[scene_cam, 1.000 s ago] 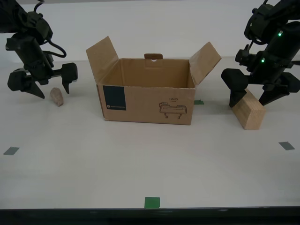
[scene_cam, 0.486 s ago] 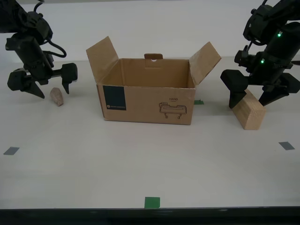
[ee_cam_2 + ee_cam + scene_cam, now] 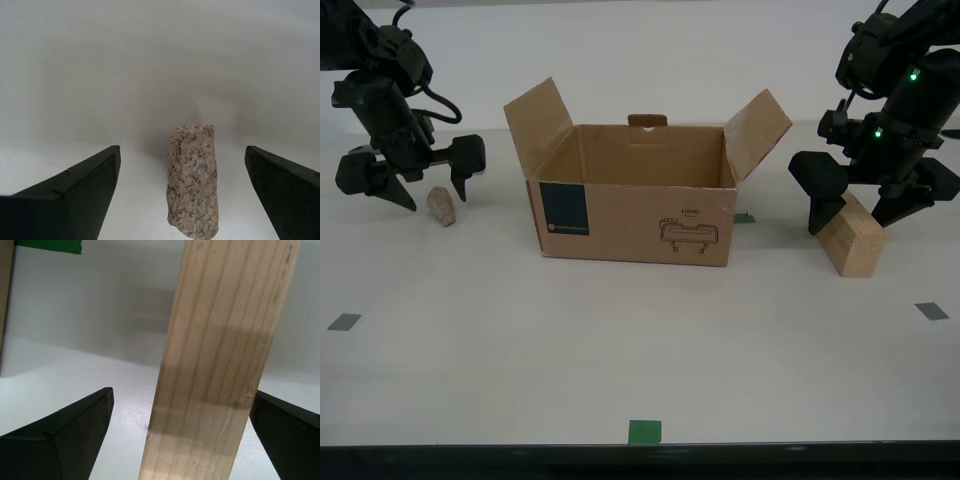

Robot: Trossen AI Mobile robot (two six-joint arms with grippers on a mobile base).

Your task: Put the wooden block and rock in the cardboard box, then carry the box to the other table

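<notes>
Nearest the exterior camera, the pale tabletop (image 3: 520,350) carries a green tape mark (image 3: 644,432) at its front edge and small grey tape squares toward either side. Farther in, the brown corrugated cardboard box (image 3: 635,222) sits at the middle with its side flaps spread open, a dark teal square label (image 3: 563,210) and a line drawing (image 3: 684,234) on its front wall. Toward the exterior view's right of the box, well apart from it, lies the pale tan rectangular wooden block (image 3: 850,237), and our first gripper (image 3: 872,205) stands over its far end with the jaws spread wide, one finger on each side. The first wrist view shows the wood grain running between the two black fingers (image 3: 65,432), with clear table showing on one side; whether the other finger touches the wood we cannot tell. Toward the exterior view's left of the box, the small rough pinkish-beige speckled rock (image 3: 441,206) rests on the table. Our second gripper (image 3: 415,180) hangs just behind and above it, jaws wide apart and holding nothing. In the second wrist view the rock (image 3: 193,180) lies between the fingertips (image 3: 75,192), apart from both.
</notes>
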